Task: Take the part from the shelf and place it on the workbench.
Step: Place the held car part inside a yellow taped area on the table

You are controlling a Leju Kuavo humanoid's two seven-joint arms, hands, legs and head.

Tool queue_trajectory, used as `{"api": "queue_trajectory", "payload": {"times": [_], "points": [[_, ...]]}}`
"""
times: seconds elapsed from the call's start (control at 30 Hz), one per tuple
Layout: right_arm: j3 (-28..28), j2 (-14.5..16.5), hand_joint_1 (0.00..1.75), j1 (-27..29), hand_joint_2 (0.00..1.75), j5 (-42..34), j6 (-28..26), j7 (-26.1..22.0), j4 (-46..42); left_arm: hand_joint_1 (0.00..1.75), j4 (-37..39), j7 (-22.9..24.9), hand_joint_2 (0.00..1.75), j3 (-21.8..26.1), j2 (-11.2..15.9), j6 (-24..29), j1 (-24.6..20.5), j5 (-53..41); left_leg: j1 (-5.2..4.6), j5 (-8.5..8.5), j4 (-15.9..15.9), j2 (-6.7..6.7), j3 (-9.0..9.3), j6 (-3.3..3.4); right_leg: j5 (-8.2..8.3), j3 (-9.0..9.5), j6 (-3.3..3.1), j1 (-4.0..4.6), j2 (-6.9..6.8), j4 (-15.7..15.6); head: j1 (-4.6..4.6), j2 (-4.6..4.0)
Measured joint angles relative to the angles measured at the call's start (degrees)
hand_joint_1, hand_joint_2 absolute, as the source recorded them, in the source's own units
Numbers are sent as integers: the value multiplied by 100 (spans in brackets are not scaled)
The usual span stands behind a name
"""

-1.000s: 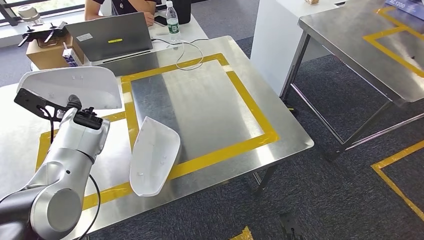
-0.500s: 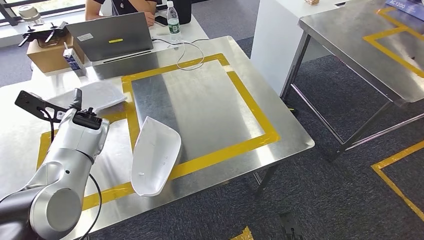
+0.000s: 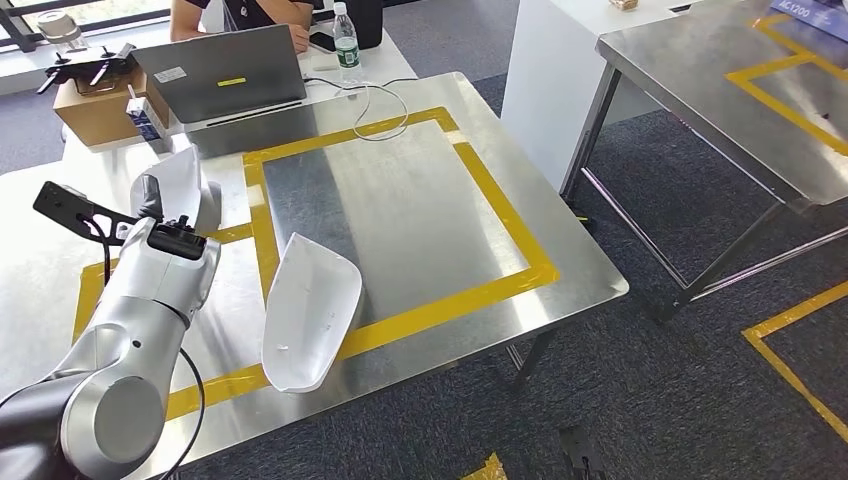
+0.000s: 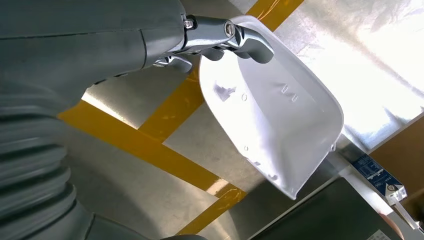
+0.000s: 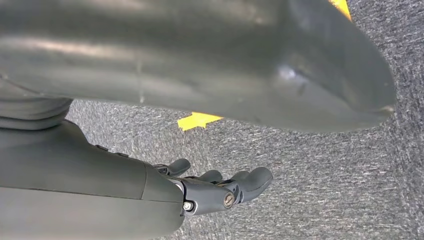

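My left hand holds a white curved shell part above the left side of the steel workbench, over the yellow tape line. In the left wrist view the fingers grip the part by one end, and its hollow side faces the camera. A second white shell part lies on the bench near the front edge, across the yellow tape. My right hand hangs beside my body over grey carpet and holds nothing; its fingers are loosely apart.
Behind the workbench a person sits at a grey laptop, with a water bottle, a cardboard box and a small carton nearby. A white cable trails onto the bench. Another steel table stands at the right.
The part in my left hand has turned: its broad face first dropped flat, and it now stands more upright and edge-on. The arm has barely shifted. The part on the bench has not moved.
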Motion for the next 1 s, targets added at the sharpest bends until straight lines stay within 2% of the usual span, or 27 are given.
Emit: {"api": "queue_trajectory", "payload": {"times": [0.17,0.27,0.33,0.37,0.4,0.47,0.5,0.53,0.57,0.6,0.67,0.7,0.73,0.83,0.87,0.9,0.93,1.0], "points": [[1,0,0,8,0,7,5,-21,0,0,5,-306,0,0,0,0,0,-246,0,0,0,0,0,0,0,1,0,-1,0,0,-1,0],[3,5,0,8,0,11,9,-16,0,0,1,-364,0,-1,10,0,1,-318,-27,-5,25,4,-4,63,26,12,45,-27,-6,-24,-1,0],[4,7,0,6,0,13,9,-14,-1,0,-8,-371,0,-1,13,0,0,-337,-14,64,-59,21,34,111,38,28,83,-27,-10,-47,-2,0],[4,7,0,3,0,13,8,-14,-1,0,-14,-374,0,-1,9,0,-4,-344,10,119,-130,33,62,129,-30,5,104,-20,-18,14,1,0],[5,6,0,-2,0,13,8,-15,-2,0,-18,-375,0,-1,4,0,-8,-348,39,165,-197,48,83,141,-168,-64,131,-17,-30,184,2,0],[9,6,0,-5,0,13,8,-15,-2,0,-18,-373,0,-1,0,0,-4,-350,74,208,-238,73,74,152,-589,-345,199,-58,-60,887,6,0],[10,7,0,-1,0,12,9,-14,-1,0,-14,-369,0,-1,-1,0,6,-350,85,213,-225,81,51,146,-753,-492,238,-96,-71,1268,7,0],[11,6,0,5,0,11,9,-14,-1,0,-9,-365,0,-1,-2,0,19,-349,102,215,-203,85,27,132,-830,-579,278,-138,-82,1519,7,0],[11,5,0,8,0,11,9,-15,-1,0,-4,-361,0,-1,-3,0,29,-349,128,214,-173,85,3,107,-792,-555,321,-177,-92,1543,7,0],[11,5,0,7,0,11,9,-16,-1,0,-1,-358,0,-1,-4,0,36,-349,164,207,-133,84,-23,71,-656,-411,368,-219,-102,1326,8,0],[12,10,0,-2,0,11,9,-19,-1,0,-3,-355,0,-1,-5,0,36,-351,231,172,-25,77,-85,-38,-386,50,464,-283,-86,564,11,0],[13,15,0,-4,0,11,9,-20,-1,0,-8,-354,0,-1,-5,0,33,-352,241,156,25,70,-117,-100,-308,190,460,-291,-50,321,11,0],[14,19,0,-4,0,11,9,-19,-1,0,-11,-356,0,-1,-5,0,30,-354,240,149,68,59,-146,-159,-315,253,430,-288,-14,200,12,0],[18,21,0,-11,0,11,9,-19,0,0,-14,-362,0,-1,0,0,29,-364,240,166,110,32,-205,-297,-348,170,233,-277,33,236,9,0],[21,23,0,-17,0,11,9,-20,0,0,-13,-362,0,-1,8,0,29,-365,248,102,164,14,-244,-320,-322,137,173,-278,35,245,7,0],[25,25,0,-21,0,12,9,-20,0,0,-13,-363,0,-1,21,0,29,-365,251,-42,324,-13,-316,-326,-288,104,119,-277,37,239,7,0],[28,27,0,-23,0,13,9,-19,0,0,-12,-363,0,-1,36,0,28,-365,244,-256,609,-48,-431,-321,-251,66,72,-264,39,234,5,0],[39,30,0,-23,0,13,9,-19,0,0,-6,-364,0,-1,60,0,33,-365,204,-708,1378,-100,-704,-290,-178,-30,8,-214,45,234,4,0]]}}
